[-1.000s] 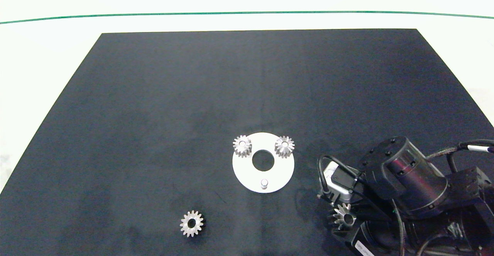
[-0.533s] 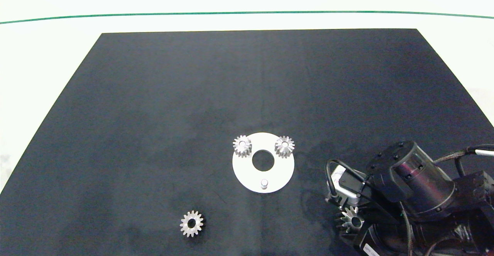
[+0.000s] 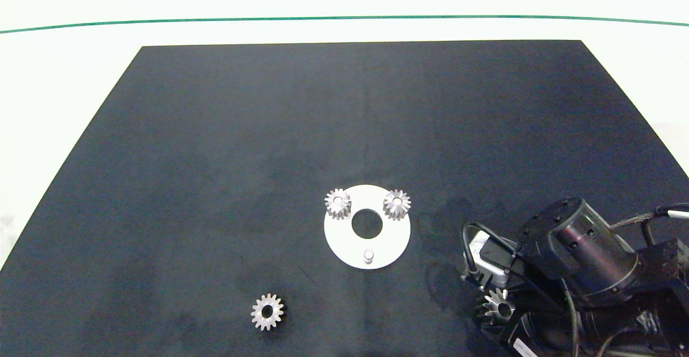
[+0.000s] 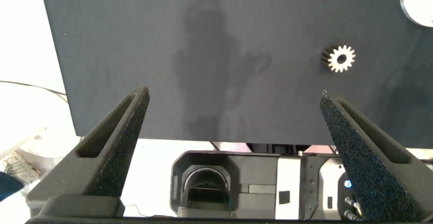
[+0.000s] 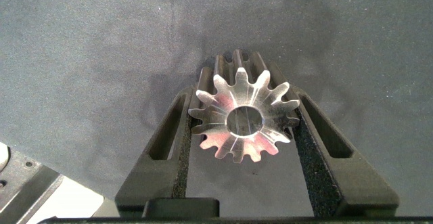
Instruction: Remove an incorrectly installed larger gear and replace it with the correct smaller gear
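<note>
Two gears on the white disc [image 3: 344,244], one bare peg [image 3: 368,254], right gripper [image 5: 245,126] closed around the larger gear [image 5: 243,116] off the disc's right side, left gripper [image 4: 233,126] spread wide and empty (no legible writing), smaller gear [image 3: 267,311] flat on the black mat [image 3: 215,158].

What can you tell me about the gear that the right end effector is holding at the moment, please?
The larger gear is bright, shiny metal with long pointed teeth flaring outward and a round centre hole. It sits clamped between the two dark padded fingers of the right end effector, its flat face turned toward the wrist camera, above the black mat. From above it shows at the mat's near right, off the white disc, whose near pin stands bare.
</note>
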